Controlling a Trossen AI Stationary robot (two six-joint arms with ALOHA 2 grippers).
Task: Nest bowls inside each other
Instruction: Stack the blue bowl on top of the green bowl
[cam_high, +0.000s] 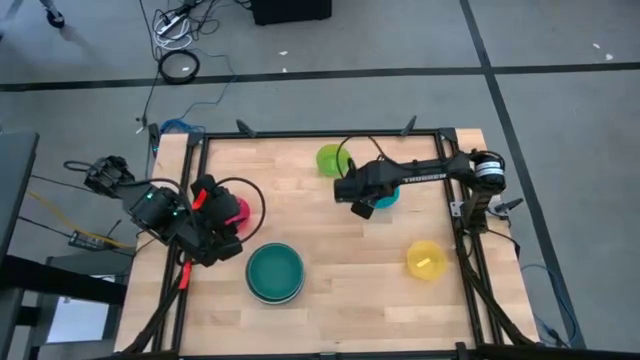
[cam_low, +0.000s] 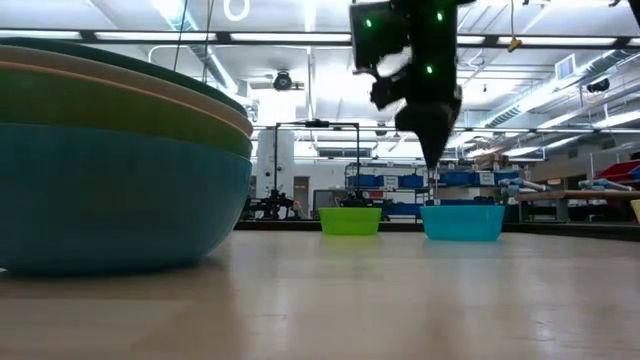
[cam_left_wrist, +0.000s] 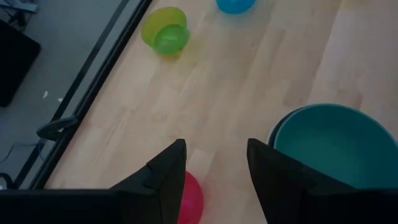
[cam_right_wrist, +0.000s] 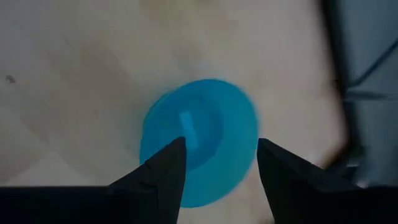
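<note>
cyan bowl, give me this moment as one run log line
right gripper open above cyan bowl | left gripper open above pink-red bowl

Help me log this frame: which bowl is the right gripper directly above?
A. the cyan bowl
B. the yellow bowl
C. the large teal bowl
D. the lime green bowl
A: the right wrist view shows the open right gripper poised over the cyan bowl, empty.

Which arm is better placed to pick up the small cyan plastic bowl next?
Right. Its end effector hangs open directly over the small cyan plastic bowl, fingers pointing down at it. The left end effector is across the table, above the pink-red round plastic bowl.
</note>
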